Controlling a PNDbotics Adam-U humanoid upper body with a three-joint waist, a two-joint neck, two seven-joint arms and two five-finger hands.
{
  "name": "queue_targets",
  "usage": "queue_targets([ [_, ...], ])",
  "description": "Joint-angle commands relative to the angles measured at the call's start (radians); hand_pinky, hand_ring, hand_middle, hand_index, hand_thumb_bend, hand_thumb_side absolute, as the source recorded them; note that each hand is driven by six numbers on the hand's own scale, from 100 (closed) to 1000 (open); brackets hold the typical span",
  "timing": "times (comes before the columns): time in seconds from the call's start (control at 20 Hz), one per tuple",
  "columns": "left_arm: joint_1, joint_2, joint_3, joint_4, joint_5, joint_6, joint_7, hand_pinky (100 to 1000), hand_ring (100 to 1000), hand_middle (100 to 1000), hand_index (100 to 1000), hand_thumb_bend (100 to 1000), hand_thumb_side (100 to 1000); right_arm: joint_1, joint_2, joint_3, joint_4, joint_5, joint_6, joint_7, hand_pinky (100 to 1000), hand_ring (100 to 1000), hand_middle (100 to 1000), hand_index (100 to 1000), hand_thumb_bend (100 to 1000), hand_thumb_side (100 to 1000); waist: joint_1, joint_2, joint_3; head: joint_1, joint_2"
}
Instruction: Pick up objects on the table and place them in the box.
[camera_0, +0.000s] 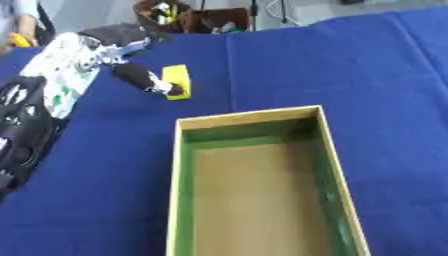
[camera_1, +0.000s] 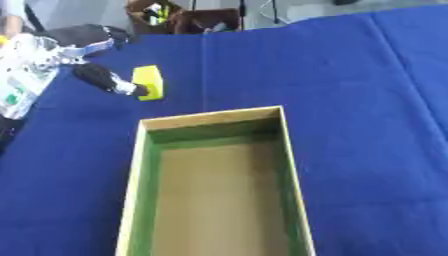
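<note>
The left hand (camera_0: 144, 79) is seen reaching in from the upper left, dark fingers extended against the near side of a yellow block (camera_0: 178, 81) that sits on the blue tablecloth (camera_0: 350, 75). Contact is made at the block's left edge, with a fingertip at its lower corner; whether the thumb is wrapped behind cannot be told, so the hand is read as roughly straight-fingered and touching rather than clamped (no lift is visible, the block looks flat on the cloth). The block is placed just beyond the far wall of the open wooden box (camera_0: 249, 116), well within a short carry. The box is set lengthwise in front of the robot, green-lined inside with a bare cardboard-brown floor, and nothing is seen in it, so the task is judged to be at its start. The approach from the side is likely chosen so the fingers can close across the block's narrow width. The white and black arm segments (camera_0: 61, 70) are stretched along the left edge of the view. The right hand is not seen in either view. Risk is judged as the block being pushed away instead of pinched, since it is contacted from one side only.
</note>
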Motion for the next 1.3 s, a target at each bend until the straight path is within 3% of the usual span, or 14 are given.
queue_targets([
  [0.05,-0.028,0.016,0.008,0.012,-0.034,-0.017,-0.004,721,858,917,1000,688,724,-0.007,-0.004,0.002,-0.019,0.003,0.002,0.007,727,771,651,802,290,688,-0.003,-0.015,-0.001,0.007,-0.015],
  [0.5,-0.037,0.014,0.027,0.062,-0.085,-0.032,-0.022,718,854,903,1000,617,659,-0.019,0.003,0.01,-0.019,0.002,0.01,0.014,727,771,647,799,294,670,0.004,0.0,-0.012,0.022,-0.032],
  [0.7,-0.042,0.014,0.041,0.087,-0.094,-0.03,-0.018,708,849,898,999,618,674,-0.024,0.007,0.014,-0.019,0.003,0.011,0.017,727,771,646,797,299,686,0.007,0.009,-0.018,0.029,-0.041],
  [1.3,-0.065,0.034,0.071,0.106,-0.064,-0.015,-0.001,693,834,888,976,513,653,-0.033,0.023,0.023,-0.019,0.012,0.023,0.028,729,773,642,796,319,693,0.014,0.035,-0.031,0.041,-0.062],
])
